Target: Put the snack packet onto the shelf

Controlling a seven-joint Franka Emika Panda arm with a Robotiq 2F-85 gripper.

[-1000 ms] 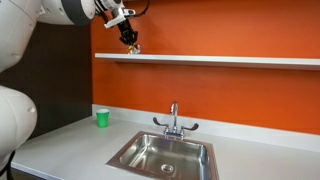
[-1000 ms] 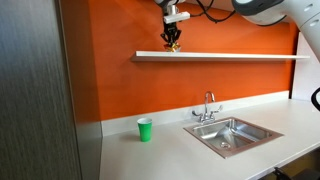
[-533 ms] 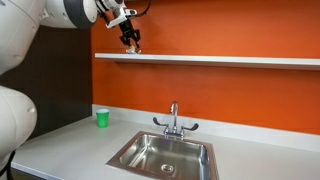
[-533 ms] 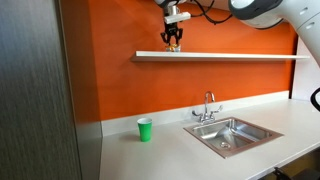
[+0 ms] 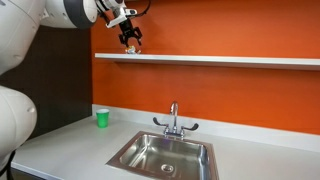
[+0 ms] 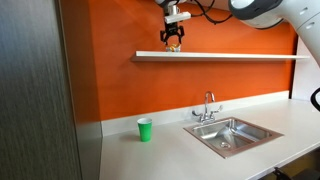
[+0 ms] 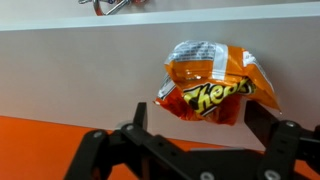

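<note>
The snack packet (image 7: 210,82), an orange-and-yellow crinkly bag, lies on the white shelf (image 7: 70,70) in the wrist view. My gripper (image 7: 198,120) is open, and its two dark fingers (image 7: 137,113) stand on either side of the packet's lower end, apart from it. In both exterior views the gripper (image 5: 131,41) (image 6: 172,40) hangs just above the left part of the shelf (image 5: 220,59) (image 6: 230,56) on the orange wall. There the packet is only a small patch under the fingers.
A small green cup (image 5: 102,118) (image 6: 145,129) stands on the white countertop below. A steel sink (image 5: 165,155) (image 6: 232,134) with a faucet (image 5: 174,119) (image 6: 208,104) is set in the counter. A dark cabinet side (image 6: 40,90) rises beside the wall.
The jaws have spread from shut to wide open, letting go of the snack packet, which now rests on the shelf. The arm has barely shifted.
</note>
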